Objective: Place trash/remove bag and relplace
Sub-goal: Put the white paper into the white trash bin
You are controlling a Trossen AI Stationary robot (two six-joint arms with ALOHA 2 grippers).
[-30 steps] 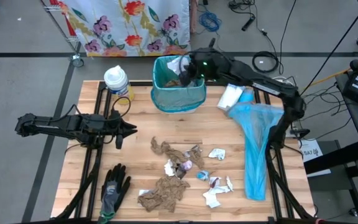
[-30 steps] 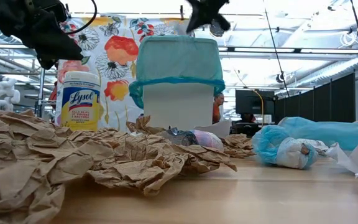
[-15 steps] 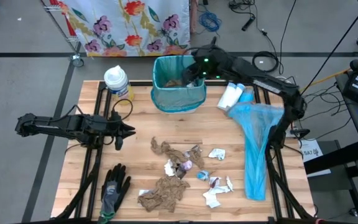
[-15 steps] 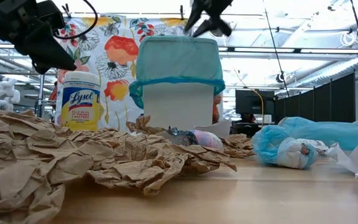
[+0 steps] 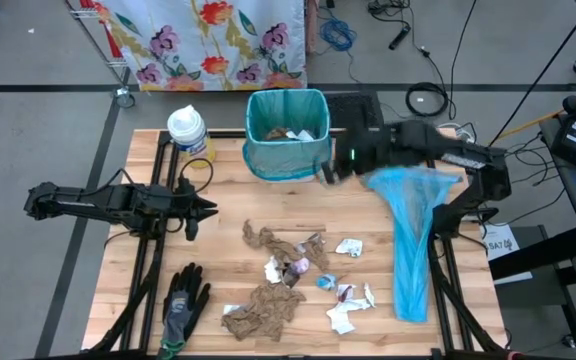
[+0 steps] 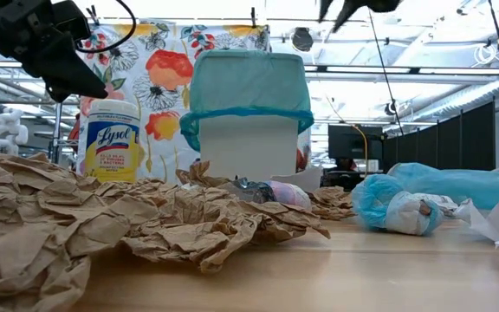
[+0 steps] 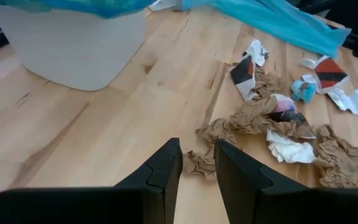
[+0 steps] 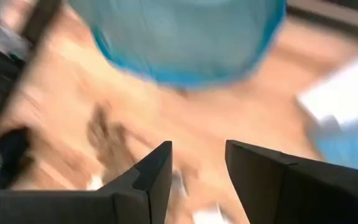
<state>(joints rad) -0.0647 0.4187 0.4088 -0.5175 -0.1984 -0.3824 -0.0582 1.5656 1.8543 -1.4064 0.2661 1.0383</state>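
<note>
- Now that my right gripper (image 5: 330,172) is off the bin (image 5: 286,133) and sits just beside its right side, it's empty; the right wrist view shows both fingers (image 8: 156,180) spread with nothing between them, so that piece is dropped
- a second ago that pincer was over the bin's rim, pinched shut on a white scrap; half a second ago it was over the opening with the jaws parting; now the arm has swung back toward the table and the scrap is gone from it
- brown paper and a white scrap show inside the blue-lined bin in the high view, so I'd say one more bit of trash is in; progress, but early days
- most of the trash (image 5: 290,265) is on the wood mid-table: crumpled brown towels, white tissue scraps, a little shiny wrapper ball; none of it has shifted
- the spare blue bag (image 5: 413,225) lies flat on the right side, untouched
- my left gripper (image 5: 205,209) waits at the left of the table, same spot as before; its fingers (image 7: 160,177) stand a bit apart, holding nothing
- next I'd guess another trip to the pile
</note>
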